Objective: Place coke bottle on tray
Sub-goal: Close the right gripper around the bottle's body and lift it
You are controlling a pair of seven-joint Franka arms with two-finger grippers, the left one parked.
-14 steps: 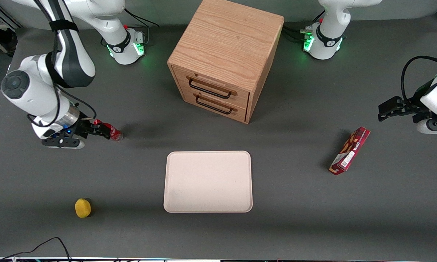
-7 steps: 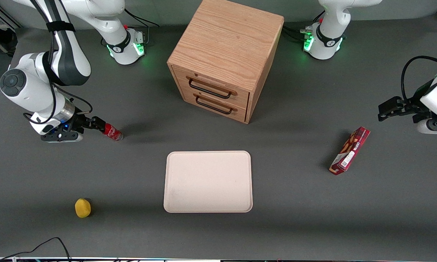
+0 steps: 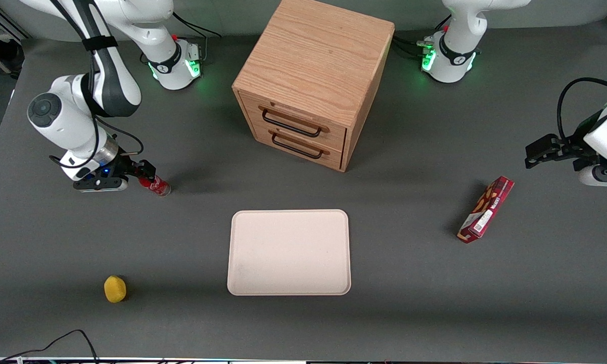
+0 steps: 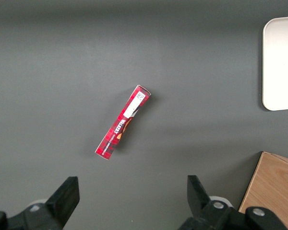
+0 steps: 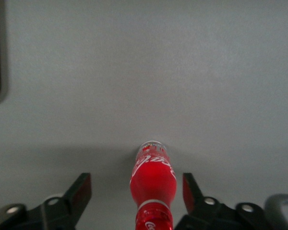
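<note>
Since a second ago the gripper [image 3: 142, 178] has swung upright over the bottle [image 5: 152, 184], which stands on the tabletop [image 3: 409, 303] between spread, untouching fingers [image 5: 81, 191], so closing squarely before lifting toward the tray [image 3: 289, 252] seems wise.

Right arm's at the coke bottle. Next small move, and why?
Probably close the gripper on the coke bottle. The right wrist view shows its fingers open, one on each side of the bottle with gaps on both sides, so nothing is gripped yet. In the front view the bottle stands on the table, apart from the tray, which has nothing on it.
</note>
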